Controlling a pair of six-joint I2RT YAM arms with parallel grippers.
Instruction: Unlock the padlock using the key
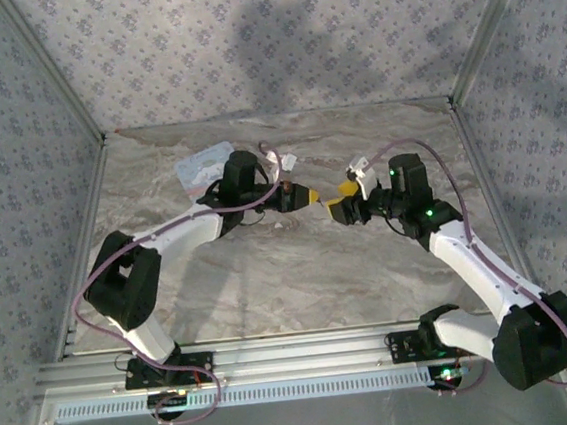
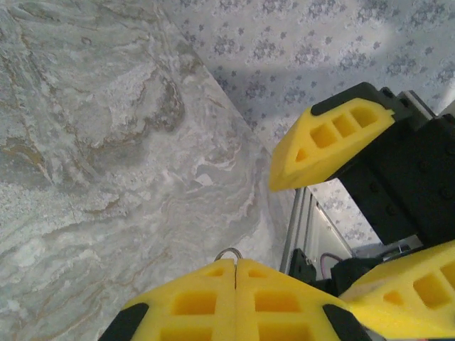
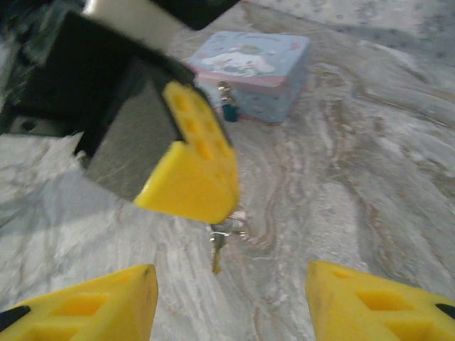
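The key (image 3: 216, 250) dangles from its small metal ring, pinched at the tips of my left gripper (image 3: 213, 209), which is shut on it above the marble table. In the left wrist view the ring (image 2: 229, 252) pokes out past the shut left gripper (image 2: 234, 264). My right gripper (image 3: 231, 305) is open, its fingers on either side of the key and a little short of it, touching nothing. The two grippers meet tip to tip, left gripper (image 1: 309, 197) facing right gripper (image 1: 336, 207). The tiny dark teal padlock (image 3: 229, 111) hangs on the front of the pale blue tin (image 3: 256, 67), beyond the key.
The pale blue tin (image 1: 206, 165) lies at the back left of the table, partly behind the left arm. Small white clips sit on the two wrists. Patterned walls and metal posts (image 1: 470, 64) close in the table on three sides.
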